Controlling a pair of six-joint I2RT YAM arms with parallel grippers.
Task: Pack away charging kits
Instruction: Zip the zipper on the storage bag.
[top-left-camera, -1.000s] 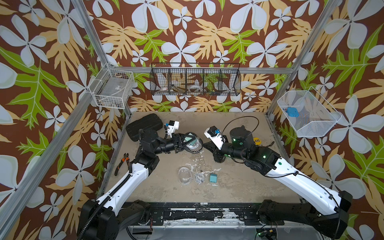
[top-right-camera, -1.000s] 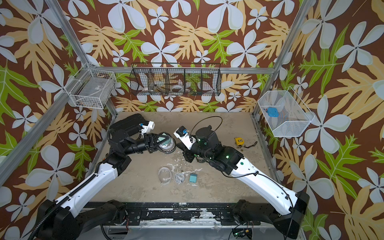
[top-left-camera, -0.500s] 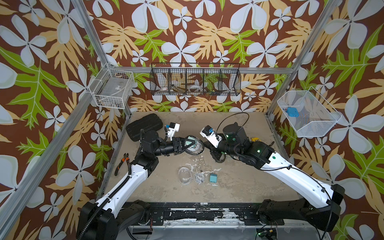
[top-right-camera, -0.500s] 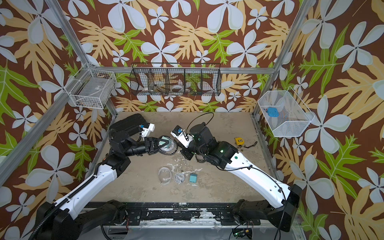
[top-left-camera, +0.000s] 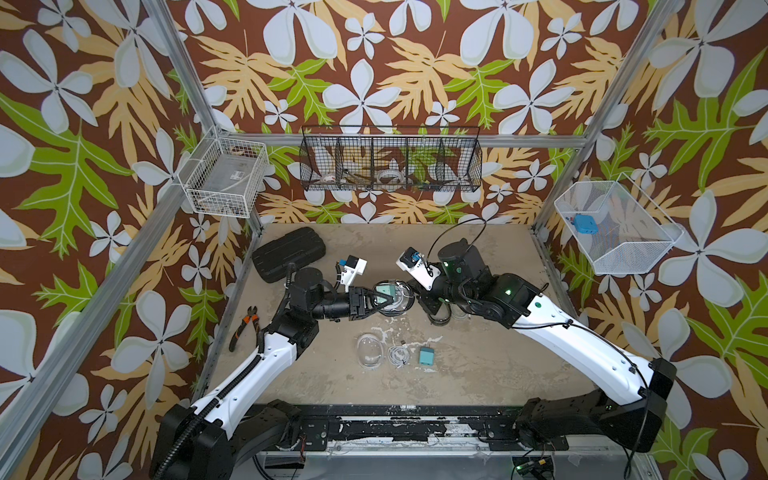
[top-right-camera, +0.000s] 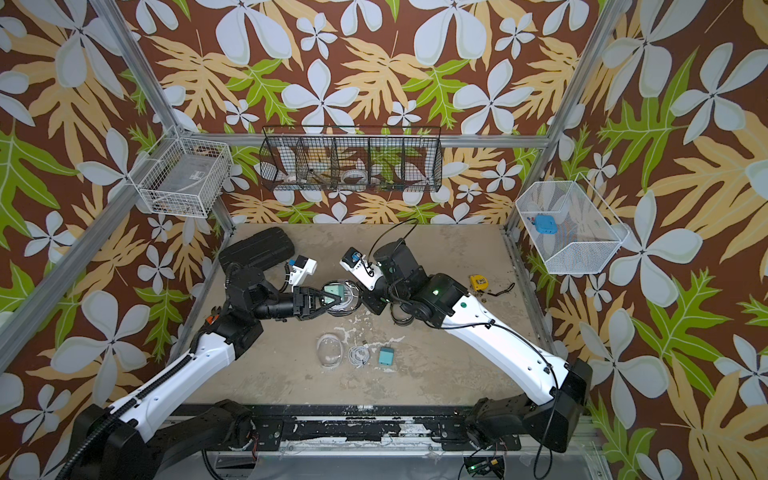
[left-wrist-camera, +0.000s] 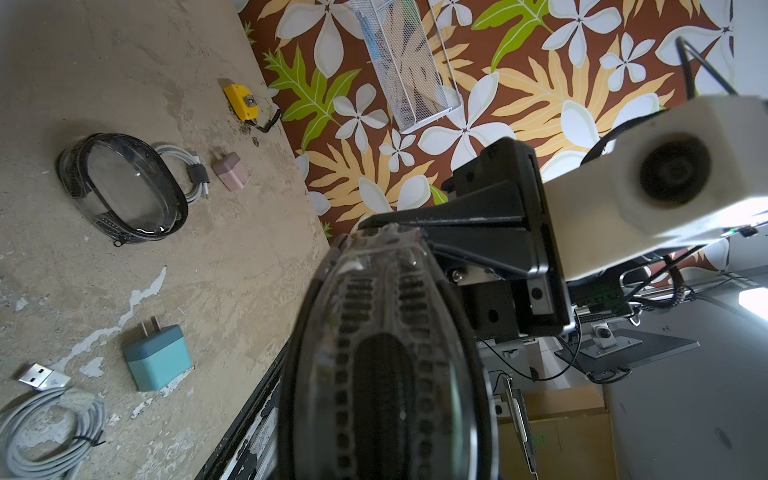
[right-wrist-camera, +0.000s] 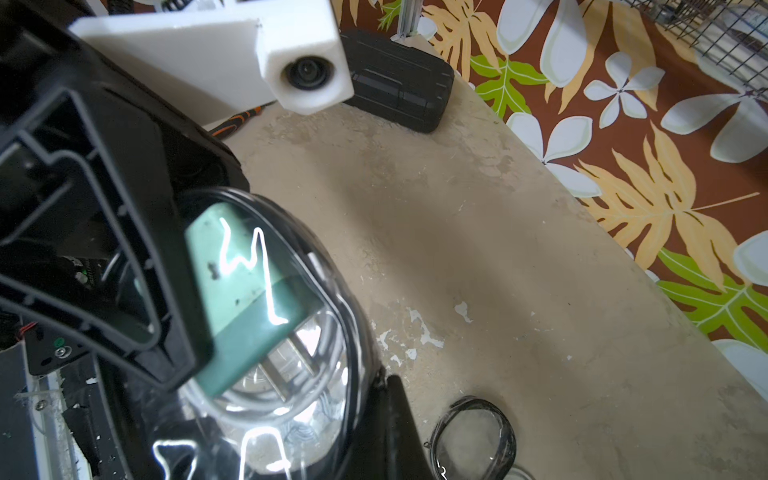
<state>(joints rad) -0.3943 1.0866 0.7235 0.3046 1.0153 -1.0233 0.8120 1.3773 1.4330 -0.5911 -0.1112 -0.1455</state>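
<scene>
One black-rimmed pouch (top-left-camera: 392, 293) is held clear of the desk (top-left-camera: 478, 374), with the mint plug (right-wrist-camera: 245, 286) and a coiled cable (right-wrist-camera: 291, 395) seen inside it. The left pincer (top-left-camera: 376, 298) is clamped across it, and the right pincer (top-left-camera: 413, 292) is pressed together at its far rim. A clear pouch (top-left-camera: 369, 351), loose cable (top-left-camera: 398, 356) and teal plug (top-left-camera: 426, 356) are laid in a row on the desk.
</scene>
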